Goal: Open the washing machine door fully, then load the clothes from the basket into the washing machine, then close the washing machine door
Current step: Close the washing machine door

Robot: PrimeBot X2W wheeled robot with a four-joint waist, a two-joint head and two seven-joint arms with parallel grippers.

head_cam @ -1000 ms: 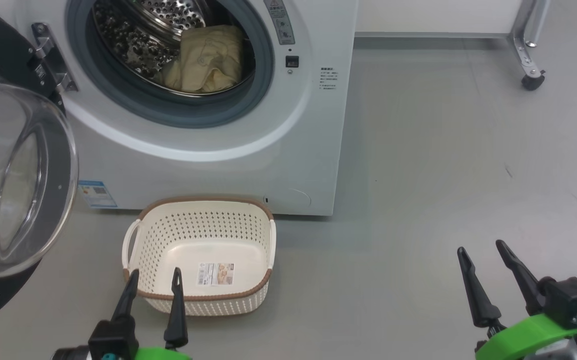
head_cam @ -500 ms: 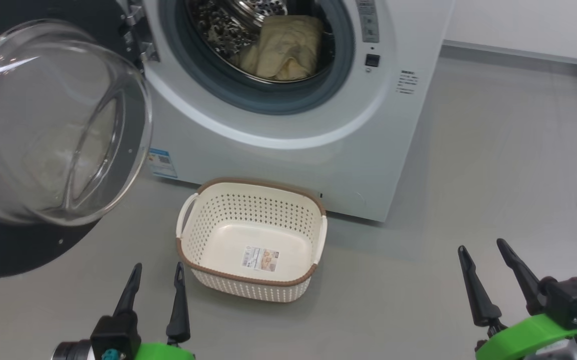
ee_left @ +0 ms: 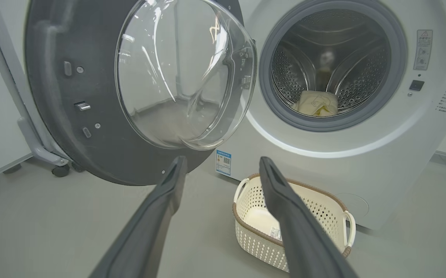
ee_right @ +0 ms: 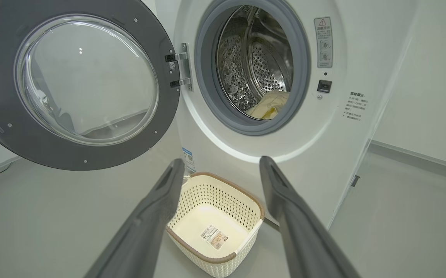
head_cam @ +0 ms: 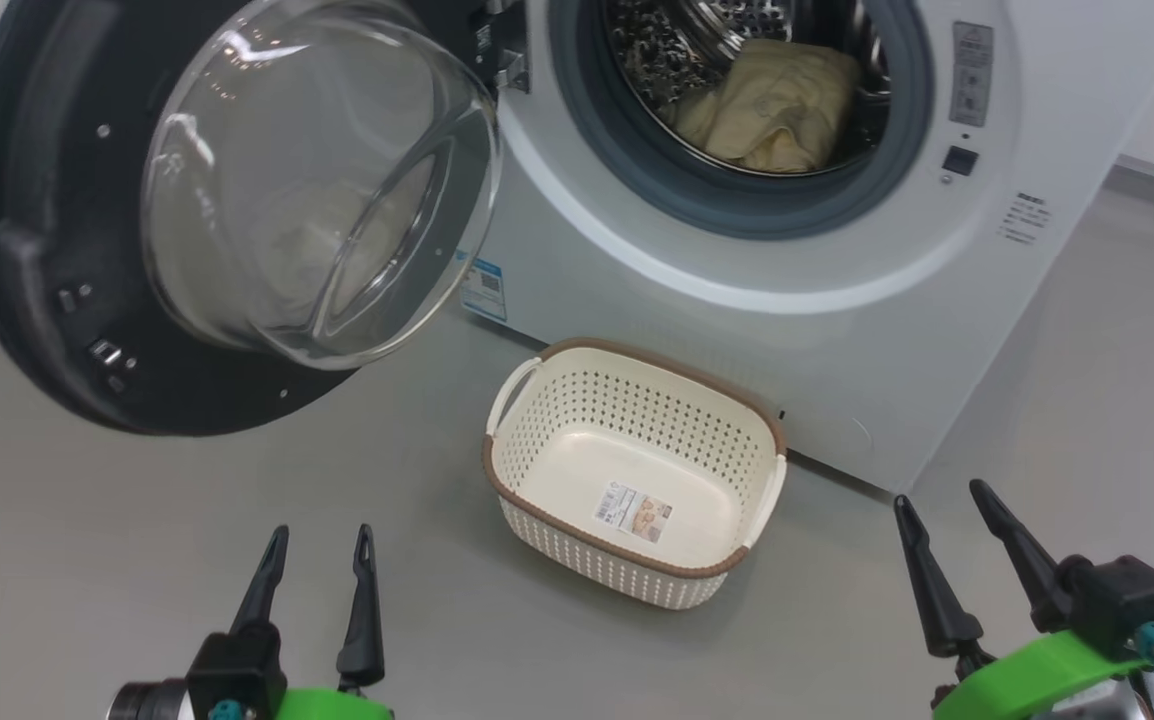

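The washing machine door stands wide open at ten o'clock in the head view, and the clothes lie in the drum of the washing machine at one o'clock. The basket sits on the floor just before the machine, its bottom bare. The left tool at seven o'clock and the right tool at five are released, grasping nothing.
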